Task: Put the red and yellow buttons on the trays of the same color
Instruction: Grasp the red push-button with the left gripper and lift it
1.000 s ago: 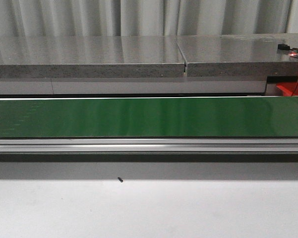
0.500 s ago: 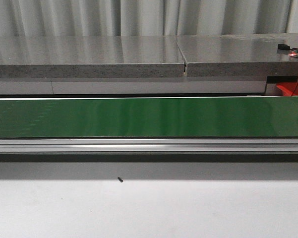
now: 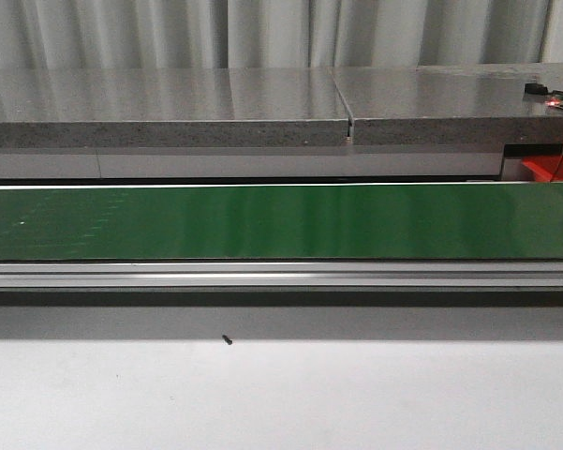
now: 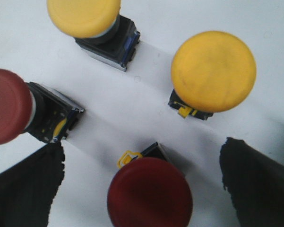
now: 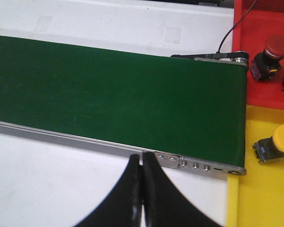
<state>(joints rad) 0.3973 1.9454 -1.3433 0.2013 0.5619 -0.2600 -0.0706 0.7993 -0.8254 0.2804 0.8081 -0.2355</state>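
Red button lies between spread left hand.

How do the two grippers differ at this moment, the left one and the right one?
The left gripper is open, with its black fingers far apart, while the right gripper is shut, fingertips touching. The left gripper hangs over four loose buttons, a red button between its fingers; the right gripper hangs empty beside the green conveyor belt, near the red tray and yellow tray. Both have dark fingers and hold nothing.
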